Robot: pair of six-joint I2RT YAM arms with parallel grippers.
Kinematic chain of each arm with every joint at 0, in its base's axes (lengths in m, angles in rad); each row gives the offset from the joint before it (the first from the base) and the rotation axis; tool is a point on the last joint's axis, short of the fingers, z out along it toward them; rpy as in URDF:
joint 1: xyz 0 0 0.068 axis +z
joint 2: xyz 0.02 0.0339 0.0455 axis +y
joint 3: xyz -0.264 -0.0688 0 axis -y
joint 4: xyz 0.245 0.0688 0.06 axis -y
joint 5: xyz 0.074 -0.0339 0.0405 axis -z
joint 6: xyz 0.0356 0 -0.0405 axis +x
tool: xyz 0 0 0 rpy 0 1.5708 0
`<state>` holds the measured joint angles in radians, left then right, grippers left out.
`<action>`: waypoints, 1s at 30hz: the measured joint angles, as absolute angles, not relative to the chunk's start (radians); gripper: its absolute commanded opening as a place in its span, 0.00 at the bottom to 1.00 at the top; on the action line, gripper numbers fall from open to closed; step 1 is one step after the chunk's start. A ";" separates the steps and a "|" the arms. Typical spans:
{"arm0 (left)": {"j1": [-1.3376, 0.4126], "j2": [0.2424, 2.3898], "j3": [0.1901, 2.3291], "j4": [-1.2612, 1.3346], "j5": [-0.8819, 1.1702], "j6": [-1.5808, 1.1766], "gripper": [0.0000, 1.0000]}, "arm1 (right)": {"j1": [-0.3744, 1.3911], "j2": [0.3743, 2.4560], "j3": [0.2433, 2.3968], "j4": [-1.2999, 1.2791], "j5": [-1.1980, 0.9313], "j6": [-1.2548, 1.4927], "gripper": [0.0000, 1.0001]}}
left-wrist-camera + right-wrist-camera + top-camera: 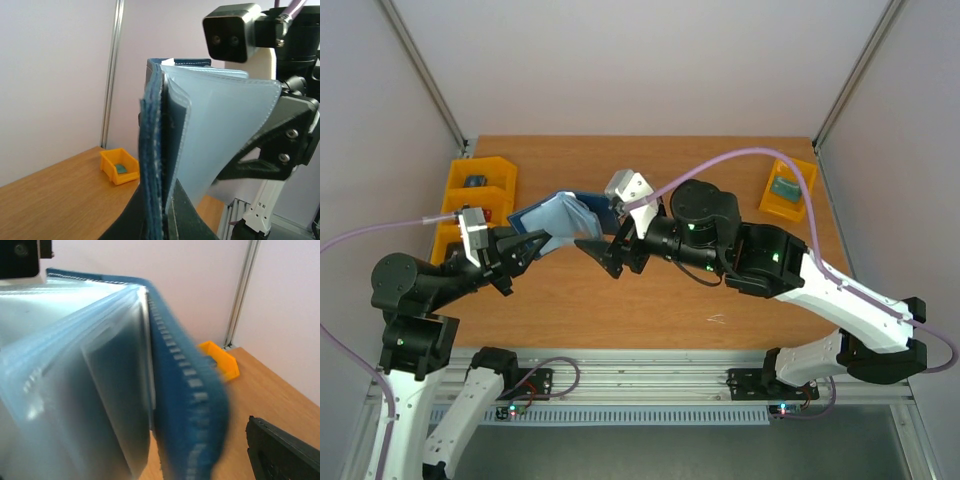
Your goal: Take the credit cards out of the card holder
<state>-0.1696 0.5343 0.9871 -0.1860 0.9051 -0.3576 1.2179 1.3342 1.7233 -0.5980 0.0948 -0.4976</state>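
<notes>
The card holder [563, 214] hangs above the table, fanned open, with pale blue clear sleeves [225, 125] and a dark navy stitched cover [186, 390]. My left gripper [525, 246] is shut on its lower edge [155, 165], and the dark fingers [197, 215] press it from both sides. My right gripper [610, 256] stands open at the holder's right end. One of its fingers [280, 455] shows well clear of the cover and the other is hidden behind the sleeves. The credit cards are hidden; only a dark flat shape [115, 405] shows inside one sleeve.
Yellow bins [480, 185] stand at the table's back left. Another yellow bin [788, 188] with a green item sits at the back right, also seen as the yellow bin [119, 166] in the left wrist view. Metal frame posts rise at both back corners.
</notes>
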 measured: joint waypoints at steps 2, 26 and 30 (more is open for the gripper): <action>-0.170 0.533 0.987 -0.187 0.907 -0.354 0.00 | 1.193 1.334 1.730 -0.606 0.068 -0.478 0.92; -0.170 0.518 0.979 -0.208 0.902 -0.327 0.00 | 1.021 1.395 1.843 -0.686 -0.265 -0.306 0.14; -0.170 0.517 0.960 -0.215 0.869 -0.336 0.52 | 1.023 1.400 1.839 -0.705 -0.281 -0.291 0.01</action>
<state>-0.1696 0.5175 0.9604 -0.2150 0.8688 -0.3363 1.0233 1.3998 1.8385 -0.7048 -0.2810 -0.2909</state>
